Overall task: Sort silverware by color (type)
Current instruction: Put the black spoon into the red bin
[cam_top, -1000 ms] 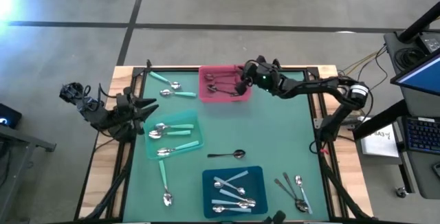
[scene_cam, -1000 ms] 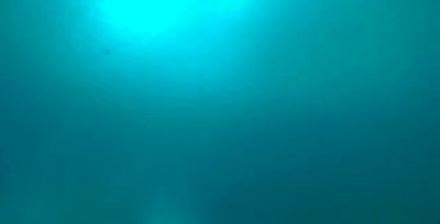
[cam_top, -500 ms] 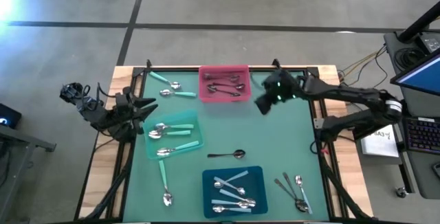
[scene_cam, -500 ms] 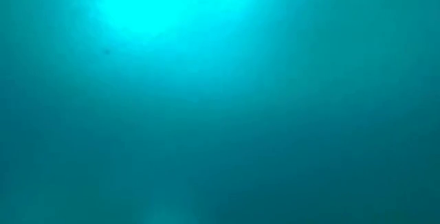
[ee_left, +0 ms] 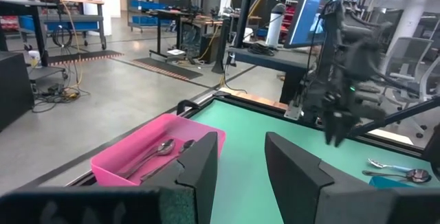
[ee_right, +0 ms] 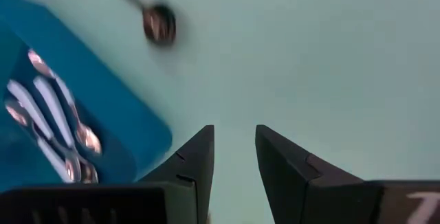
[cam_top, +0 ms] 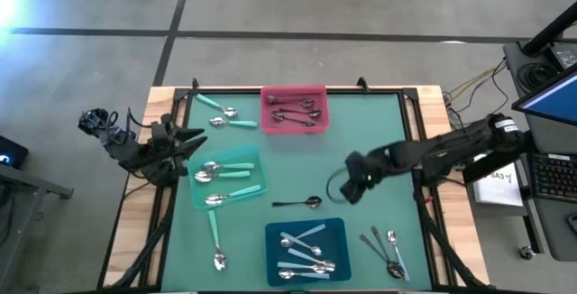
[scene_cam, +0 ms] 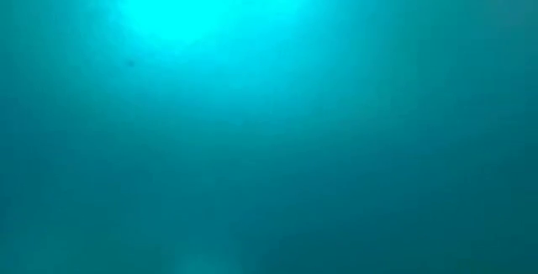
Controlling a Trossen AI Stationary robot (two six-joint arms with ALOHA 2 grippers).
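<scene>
My right claw (cam_top: pixel 345 188) hangs empty, fingers parted, just at three o'clock of the dark spoon (cam_top: pixel 298 203); left claw (cam_top: pixel 191 141) waits open and empty at the desk's (cam_top: pixel 361 141) nine o'clock edge.

Left gripper (ee_left: pixel 240 165) open, nothing between fingers. Pink tray (ee_left: pixel 134 157) holds dark spoons (ee_left: pixel 155 152). Right arm (ee_left: pixel 340 80) above green mat (ee_left: pixel 275 124). 2 spoons (ee_left: pixel 392 164) far side.

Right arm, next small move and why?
Probably lower the open, empty right pincer onto the dark-handled metal spoons lying loose on the green mat beside the blue tray; matching dark spoons already sit in the pink square tray.
</scene>
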